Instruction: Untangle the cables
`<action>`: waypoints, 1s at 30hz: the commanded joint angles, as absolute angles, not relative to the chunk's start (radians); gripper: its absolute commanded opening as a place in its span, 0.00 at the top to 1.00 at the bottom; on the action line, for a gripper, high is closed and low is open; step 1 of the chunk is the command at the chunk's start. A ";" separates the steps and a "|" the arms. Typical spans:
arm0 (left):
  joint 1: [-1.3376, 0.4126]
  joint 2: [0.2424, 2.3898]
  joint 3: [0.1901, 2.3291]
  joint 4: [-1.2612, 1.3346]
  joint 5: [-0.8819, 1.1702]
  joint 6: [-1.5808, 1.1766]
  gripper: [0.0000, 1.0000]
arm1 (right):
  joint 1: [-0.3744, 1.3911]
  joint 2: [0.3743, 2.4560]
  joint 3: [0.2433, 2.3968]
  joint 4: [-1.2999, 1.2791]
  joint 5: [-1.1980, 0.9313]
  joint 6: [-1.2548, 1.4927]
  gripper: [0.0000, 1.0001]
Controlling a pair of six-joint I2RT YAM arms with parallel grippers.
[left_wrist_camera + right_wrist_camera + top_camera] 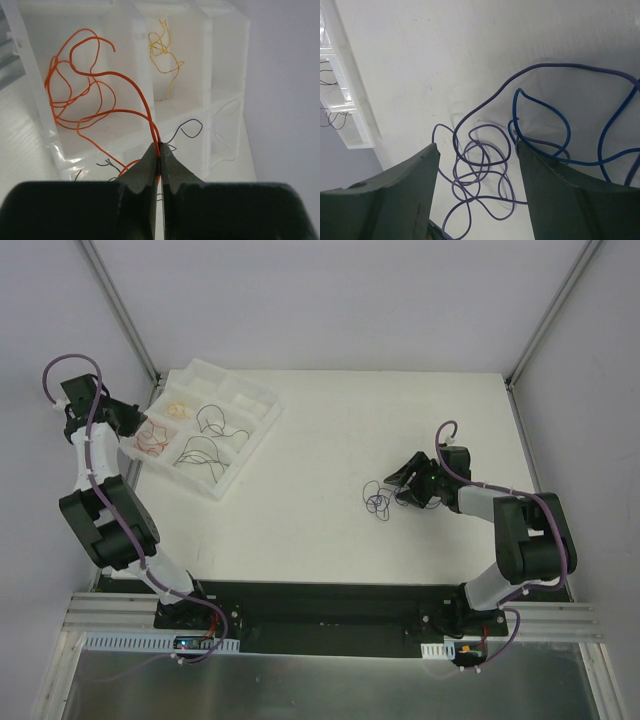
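My left gripper [133, 421] [160, 148] is shut on an orange wire [107, 75] that loops up over the left compartment of the white tray [262, 425]. Other orange wires [150, 441] lie in that compartment. A yellow wire [162, 55] lies in the compartment beside it, and dark wires [189, 129] lie in others. My right gripper [400, 483] [477, 146] is open just above a small tangle of purple wire [480, 165] [378, 499] on the table. A blue wire [545, 127] loops by its right finger [560, 190].
The divided tray stands at the back left, with black wires [205, 452] in its nearer compartments. Its edge shows at the left of the right wrist view [345, 115]. Enclosure walls and corner posts [120, 310] border the white table.
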State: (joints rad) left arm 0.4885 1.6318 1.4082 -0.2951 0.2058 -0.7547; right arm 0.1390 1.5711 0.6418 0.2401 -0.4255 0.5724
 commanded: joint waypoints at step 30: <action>0.577 1.908 1.532 -0.239 0.242 -0.970 1.00 | 0.110 1.628 0.638 0.314 -0.508 0.588 0.33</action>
State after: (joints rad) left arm 0.5282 1.9034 1.5131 -0.2867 0.2974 -1.0275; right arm 0.1154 1.6135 0.6418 0.3035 -0.5060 0.5877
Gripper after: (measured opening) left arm 0.005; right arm 0.674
